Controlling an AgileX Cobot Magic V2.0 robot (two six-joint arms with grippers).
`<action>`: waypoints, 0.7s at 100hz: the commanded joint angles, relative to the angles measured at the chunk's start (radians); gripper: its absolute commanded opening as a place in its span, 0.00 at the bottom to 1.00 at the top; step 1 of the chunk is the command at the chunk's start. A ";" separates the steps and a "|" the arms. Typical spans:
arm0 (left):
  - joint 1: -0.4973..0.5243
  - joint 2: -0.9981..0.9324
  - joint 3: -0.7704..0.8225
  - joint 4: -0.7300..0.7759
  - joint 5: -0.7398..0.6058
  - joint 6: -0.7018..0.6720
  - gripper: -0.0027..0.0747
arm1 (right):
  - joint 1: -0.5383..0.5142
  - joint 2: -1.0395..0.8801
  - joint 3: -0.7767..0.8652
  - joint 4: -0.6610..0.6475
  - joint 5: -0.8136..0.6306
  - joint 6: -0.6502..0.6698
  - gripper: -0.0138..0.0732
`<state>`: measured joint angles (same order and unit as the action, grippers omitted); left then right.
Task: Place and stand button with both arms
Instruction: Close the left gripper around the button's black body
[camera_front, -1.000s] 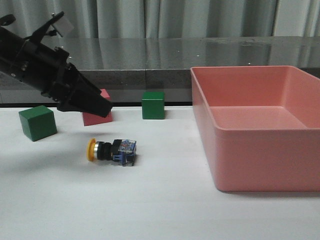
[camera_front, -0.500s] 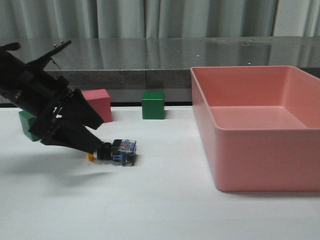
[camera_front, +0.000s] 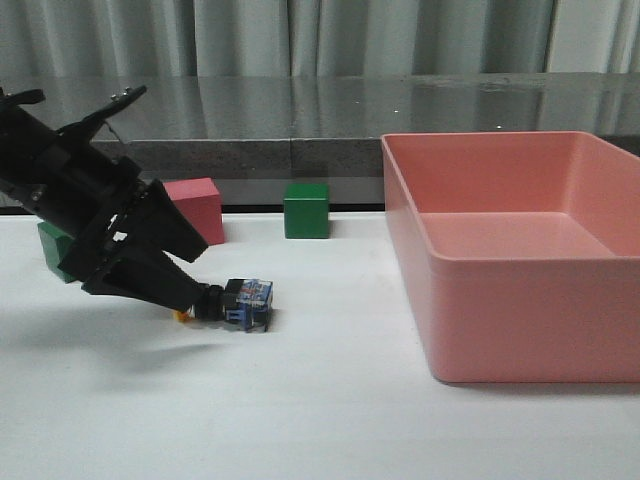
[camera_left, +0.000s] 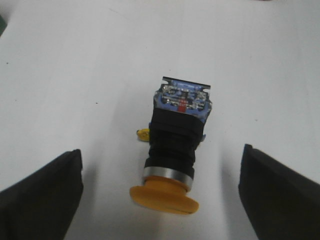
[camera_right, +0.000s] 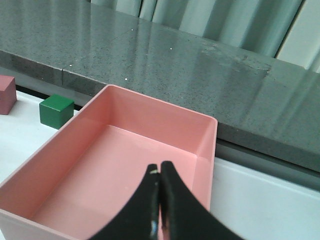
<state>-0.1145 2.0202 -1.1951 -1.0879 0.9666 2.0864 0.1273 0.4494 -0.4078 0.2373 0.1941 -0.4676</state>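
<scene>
Button (camera_front: 238, 301) lies on side on white tabletop (camera_front: 300, 420), yellow mushroom cap toward left gripper (camera_front: 190, 297), blue-clear base away. Left gripper spread wide, one finger either side of cap, neither touching, nothing held. Bare table beyond base. Pink bin (camera_front: 520, 250) at 3 o'clock, well apart. Green cube (camera_front: 306, 210) at 1 o'clock. Right gripper (camera_right: 159, 175) pressed closed, empty, above smooth pink bin.

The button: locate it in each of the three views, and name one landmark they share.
Front view: the button lies on its side on the white table, at the left gripper tips, left of the pink bin.
Left wrist view: the button is centred between the open fingers, yellow cap nearest the camera.
Right wrist view: not in it.
Shared landmark: the white table.
</scene>
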 joint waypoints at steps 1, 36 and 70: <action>-0.017 -0.047 -0.019 -0.042 0.002 0.003 0.81 | -0.004 0.002 -0.027 0.008 -0.083 0.003 0.09; -0.024 0.014 -0.003 -0.044 -0.010 0.024 0.80 | -0.004 0.002 -0.027 0.008 -0.083 0.003 0.09; -0.024 0.015 -0.003 -0.044 -0.001 0.024 0.29 | -0.004 0.002 -0.027 0.008 -0.083 0.003 0.09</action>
<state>-0.1335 2.0849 -1.1831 -1.0927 0.9221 2.1097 0.1273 0.4494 -0.4078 0.2373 0.1902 -0.4676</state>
